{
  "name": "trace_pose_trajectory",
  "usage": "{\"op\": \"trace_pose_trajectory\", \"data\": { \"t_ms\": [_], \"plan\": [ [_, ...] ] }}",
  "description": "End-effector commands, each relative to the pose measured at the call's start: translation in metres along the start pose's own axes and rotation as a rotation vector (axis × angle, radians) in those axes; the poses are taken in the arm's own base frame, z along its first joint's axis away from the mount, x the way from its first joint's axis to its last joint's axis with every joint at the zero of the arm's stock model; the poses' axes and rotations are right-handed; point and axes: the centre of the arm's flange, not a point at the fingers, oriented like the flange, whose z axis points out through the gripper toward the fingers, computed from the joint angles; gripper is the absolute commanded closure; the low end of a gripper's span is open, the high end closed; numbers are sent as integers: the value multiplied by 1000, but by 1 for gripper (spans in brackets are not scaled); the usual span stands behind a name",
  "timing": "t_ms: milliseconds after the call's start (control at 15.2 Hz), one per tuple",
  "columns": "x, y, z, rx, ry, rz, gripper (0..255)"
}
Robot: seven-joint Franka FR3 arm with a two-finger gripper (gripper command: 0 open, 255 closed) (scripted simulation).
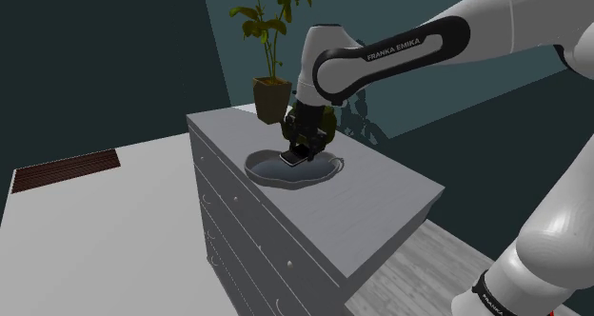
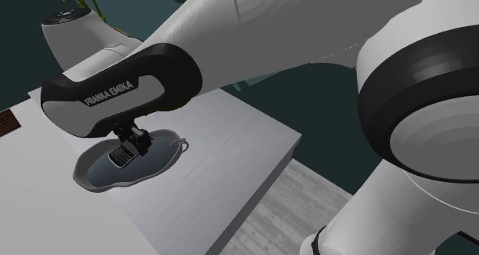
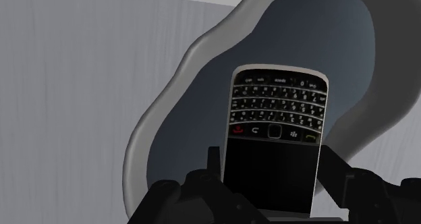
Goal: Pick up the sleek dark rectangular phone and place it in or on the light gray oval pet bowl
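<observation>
Fingers clamp the black rectangular keypad phone by its screen end, keyboard pointing down into the grey oval pet bowl, seemingly ready for a clean drop.

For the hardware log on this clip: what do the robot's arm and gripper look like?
The arm has smooth, rounded white shells with dark, near-black bands at the joints. One dark band carries white FRANKA EMIKA lettering, also readable in the second exterior view. The all-black two-finger gripper is blocky and matte, with angular fingers.
</observation>
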Motion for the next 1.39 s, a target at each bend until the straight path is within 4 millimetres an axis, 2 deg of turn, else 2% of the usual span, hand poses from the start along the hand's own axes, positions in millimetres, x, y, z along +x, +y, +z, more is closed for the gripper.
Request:
{"op": "trace_pose_trajectory", "data": {
  "t_ms": [0,198,264,594,858,1320],
  "plan": [
    [0,0,0,0,0,0,255],
    [0,0,0,0,0,0,255],
    [0,0,0,0,0,0,0],
    [0,0,0,0,0,0,0],
    [0,0,-50,0,0,0,0],
    [0,0,-50,0,0,0,0]
  ]
}}
